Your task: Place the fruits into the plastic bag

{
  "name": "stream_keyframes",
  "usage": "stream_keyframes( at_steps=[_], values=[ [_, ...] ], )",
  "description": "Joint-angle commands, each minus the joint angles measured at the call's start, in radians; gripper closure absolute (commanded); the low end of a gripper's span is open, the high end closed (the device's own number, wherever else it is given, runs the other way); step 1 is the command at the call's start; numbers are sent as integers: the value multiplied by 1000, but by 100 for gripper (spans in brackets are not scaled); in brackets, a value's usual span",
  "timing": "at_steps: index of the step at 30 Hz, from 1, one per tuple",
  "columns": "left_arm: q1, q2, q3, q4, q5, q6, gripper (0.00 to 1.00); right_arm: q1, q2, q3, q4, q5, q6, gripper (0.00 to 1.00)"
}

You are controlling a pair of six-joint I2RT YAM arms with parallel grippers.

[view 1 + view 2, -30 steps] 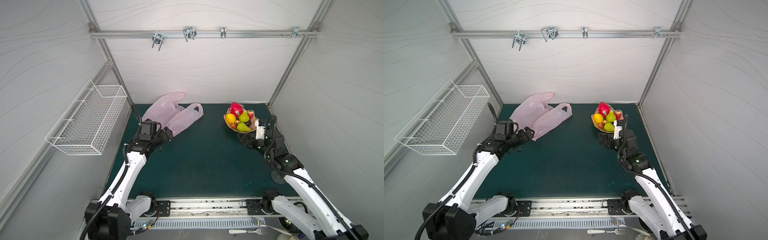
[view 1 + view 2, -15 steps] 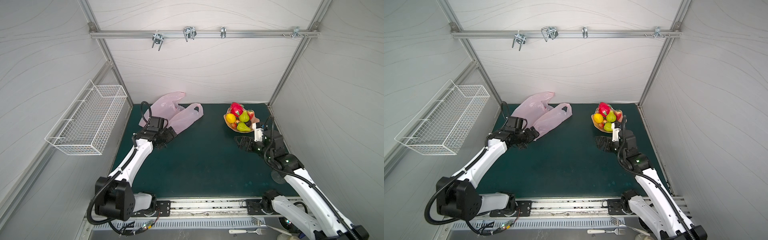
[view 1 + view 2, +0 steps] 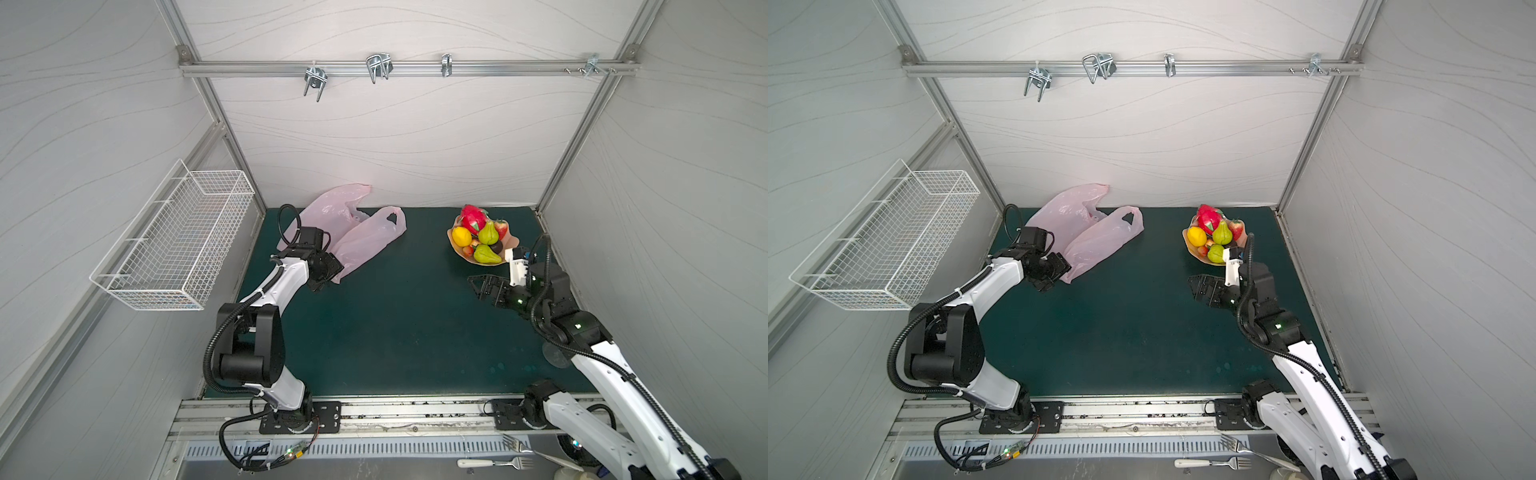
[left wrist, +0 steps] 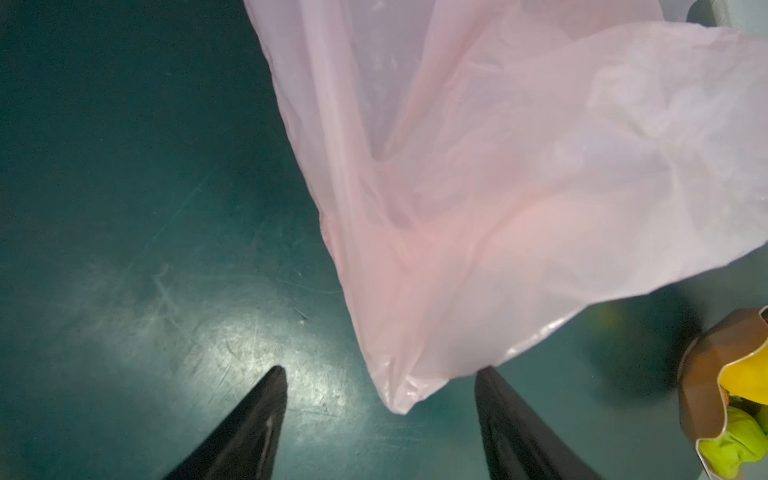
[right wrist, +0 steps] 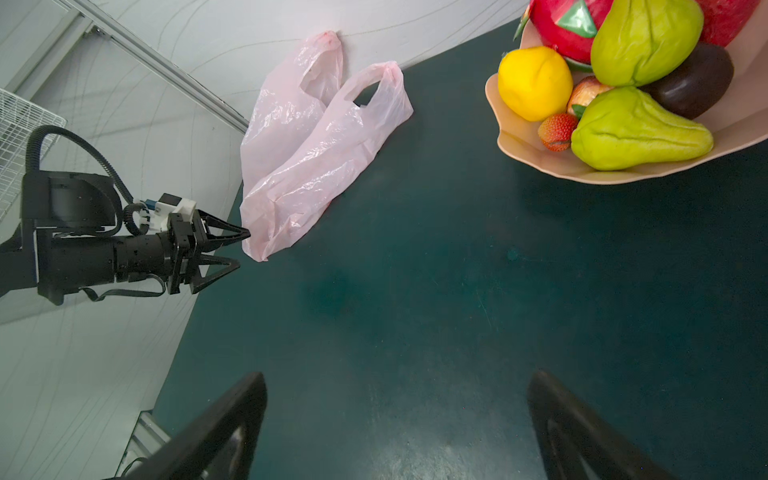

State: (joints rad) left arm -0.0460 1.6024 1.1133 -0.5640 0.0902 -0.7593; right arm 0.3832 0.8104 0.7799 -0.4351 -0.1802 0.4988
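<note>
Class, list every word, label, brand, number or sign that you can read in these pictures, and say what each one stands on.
There is no text that can be read.
The thin pale pink plastic bag is plain and has no print.
The peach-coloured wavy-edged plate and the toy fruits on it bear no label.
The white wire basket shows no tag or sign.

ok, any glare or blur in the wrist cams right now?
Left wrist view: bright glare patch on the green mat by the left gripper; the plastic bag looks soft, the plate edge smeared. Right wrist view: fruits and bag crisp, only the right gripper's own fingers are out of focus.
</note>
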Motion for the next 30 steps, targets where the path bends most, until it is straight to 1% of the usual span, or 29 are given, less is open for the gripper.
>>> stream_keyframes(
  at_steps=[1,3,6,8,10,12,15,19,23,25,30],
  values=[
    [11,61,27,47,-2,23,40,5,55,41,15,-49,11,1],
    [18,94,28,68,29,60,57,6,95,68,19,-69,7,1],
    [23,122,36,58,70,133,86,5,179,125,22,-88,-10,1],
    [22,106,27,51,93,177,100,6,222,161,20,-88,-22,1],
    [13,78,8,51,125,213,100,4,266,195,16,-80,-26,1],
    [-10,45,-3,15,126,268,100,2,312,231,7,-78,-29,1],
    [-40,-28,-48,-19,127,317,100,-6,370,270,1,-83,-11,1],
    [-97,-120,-113,-71,100,362,100,-30,438,293,35,-122,34,1],
    [-162,-224,-180,-124,69,383,100,-43,531,334,59,-161,35,1],
    [-208,-271,-204,-151,51,387,100,-44,578,361,64,-183,28,1],
    [-378,-329,-235,-237,-28,376,100,-36,725,443,75,-265,45,1]
  ],
)
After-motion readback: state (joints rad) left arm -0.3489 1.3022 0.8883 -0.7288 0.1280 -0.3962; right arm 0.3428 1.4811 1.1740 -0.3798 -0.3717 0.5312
